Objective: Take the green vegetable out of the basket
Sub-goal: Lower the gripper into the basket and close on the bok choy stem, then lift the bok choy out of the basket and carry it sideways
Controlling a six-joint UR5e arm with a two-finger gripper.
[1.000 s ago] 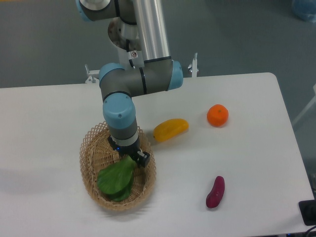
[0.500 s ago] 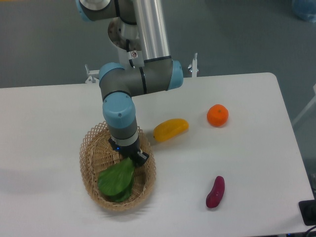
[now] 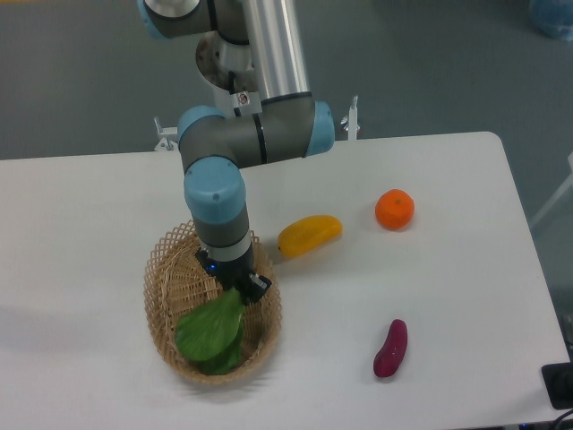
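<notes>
- Nearest, lying on the white table [image 3: 466, 296] toward the right: purple eggplant-like piece [image 3: 390, 348], well apart from everything else.
- Left of it, resting on the tabletop: oval woven wicker basket [image 3: 161, 296] with an open-weave rim.
- Inside the basket, at its near half: green vegetable [image 3: 211, 330], broad dark leaves spread toward the camera, stalk end pointing up toward the wrist.
- Right at that stalk end: gripper [image 3: 240, 288], pointed down into the basket, seemingly pinched on the stalk; fingertips hidden by leaf and wrist, so grip impossible to confirm.
- Just beyond the basket's right rim: yellow mango-shaped fruit [image 3: 309, 234].
- Farther right: orange [image 3: 395, 209], alone.
</notes>
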